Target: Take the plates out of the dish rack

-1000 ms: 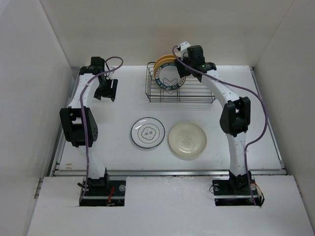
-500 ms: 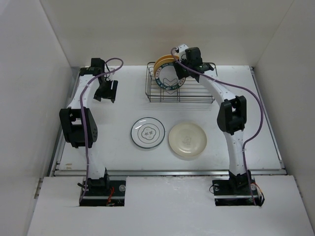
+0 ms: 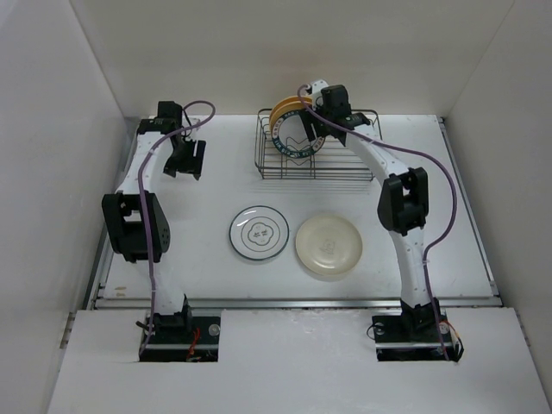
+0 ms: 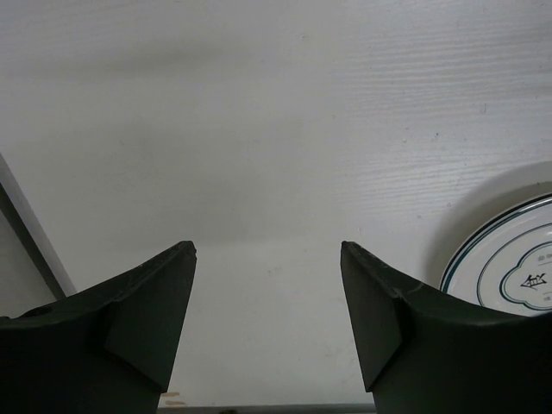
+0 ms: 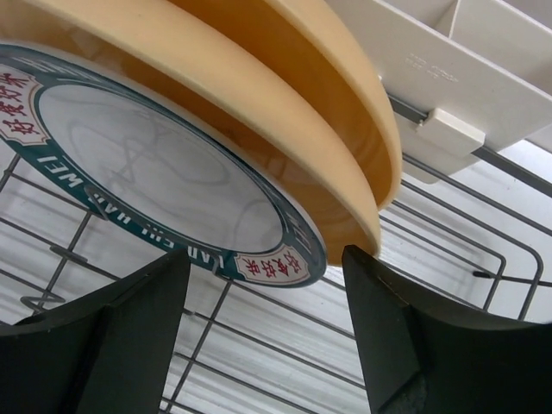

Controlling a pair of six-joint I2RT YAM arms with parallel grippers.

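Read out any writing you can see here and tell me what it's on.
"CHI" and "MEI": white capitals on the teal-rimmed plate, the other letters uncertain.
Red Chinese characters on that rim: too blurred to read.
Embossed line on the cream clip piece: too small.
Centre mark on the ringed white plate: cut off, unreadable.

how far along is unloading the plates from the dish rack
Done: the white dark-ringed plate and the plain cream plate lie flat on the white table. In hand: the right gripper is open at the rim of the teal-rimmed plate in the black wire dish rack, not gripping yet. Left: that plate plus two yellow-orange plates behind it.
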